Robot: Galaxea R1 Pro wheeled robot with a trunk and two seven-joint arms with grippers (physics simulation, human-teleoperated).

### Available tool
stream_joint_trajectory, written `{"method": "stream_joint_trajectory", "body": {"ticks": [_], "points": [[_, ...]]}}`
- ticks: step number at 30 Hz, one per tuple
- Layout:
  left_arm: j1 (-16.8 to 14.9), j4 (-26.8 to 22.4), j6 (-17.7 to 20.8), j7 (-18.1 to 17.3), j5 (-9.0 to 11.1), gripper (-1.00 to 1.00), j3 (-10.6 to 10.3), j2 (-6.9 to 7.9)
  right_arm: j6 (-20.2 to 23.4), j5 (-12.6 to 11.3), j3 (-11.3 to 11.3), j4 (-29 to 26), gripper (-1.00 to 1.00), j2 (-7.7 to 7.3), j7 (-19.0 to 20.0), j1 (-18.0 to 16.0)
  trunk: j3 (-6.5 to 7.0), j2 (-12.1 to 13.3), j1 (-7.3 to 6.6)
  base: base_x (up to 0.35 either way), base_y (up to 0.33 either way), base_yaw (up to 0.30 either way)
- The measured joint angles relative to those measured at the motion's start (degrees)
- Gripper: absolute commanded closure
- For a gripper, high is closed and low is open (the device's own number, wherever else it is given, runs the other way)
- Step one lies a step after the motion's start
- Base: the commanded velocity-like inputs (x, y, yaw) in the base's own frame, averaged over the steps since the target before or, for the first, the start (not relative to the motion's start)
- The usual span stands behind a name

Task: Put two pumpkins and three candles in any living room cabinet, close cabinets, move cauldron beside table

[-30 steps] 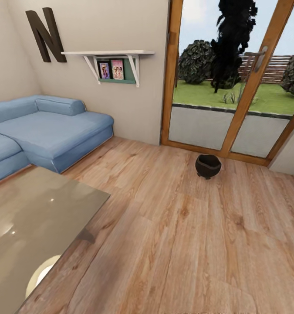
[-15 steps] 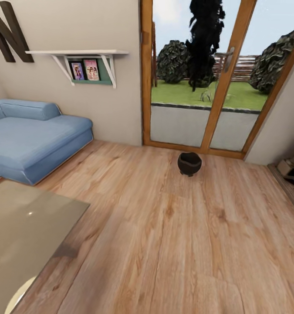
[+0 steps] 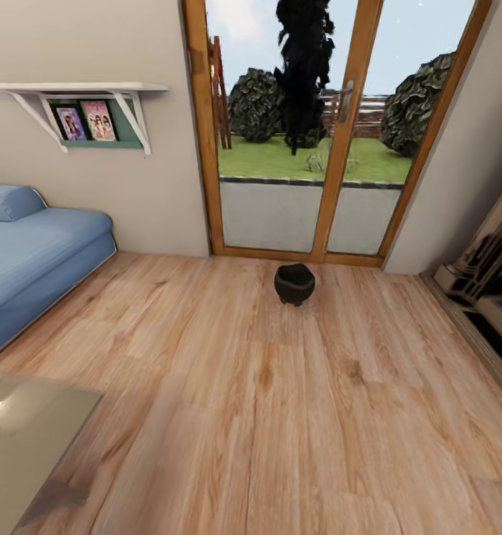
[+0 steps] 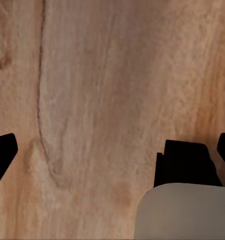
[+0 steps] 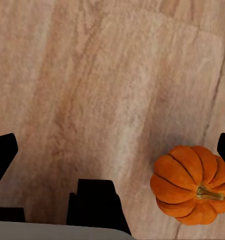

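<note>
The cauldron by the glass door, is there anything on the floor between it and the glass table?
Nothing visible: bare wood floor runs from the cauldron to the glass table. The blue sofa sits off to the side.

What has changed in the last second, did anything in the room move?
Only the camera turned right: the sofa, shelf and glass table slid left in the picture, and a fireplace came into sight. The cauldron sits where it was, before the glass door.
</note>
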Motion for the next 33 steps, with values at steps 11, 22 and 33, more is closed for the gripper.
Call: {"method": "stream_joint_trajectory", "body": {"ticks": [11, 22, 33], "points": [[0.02, 0.02, 0.0, 0.0, 0.01, -1.0, 0.0, 0.06, 0.0, 0.0, 0.0, 0.0, -1.0, 0.03, 0.0, 0.0, 0.0, 0.0, 0.0, 0.33, 0.0, -0.24], [0.02, 0.02, 0.0, 0.0, 0.05, -1.0, 0.0, 0.26, 0.06, 0.09, 0.0, 0.0, -1.0, -0.13, 0.0, 0.0, 0.0, 0.0, 0.0, 0.33, 0.0, -0.013], [0.02, 0.01, 0.0, 0.0, 0.04, -1.0, 0.0, 0.27, 0.0, 0.18, 0.0, 0.0, -1.0, 0.13, -0.02, 0.0, 0.0, 0.0, 0.0, 0.33, 0.0, 0.0]]}}
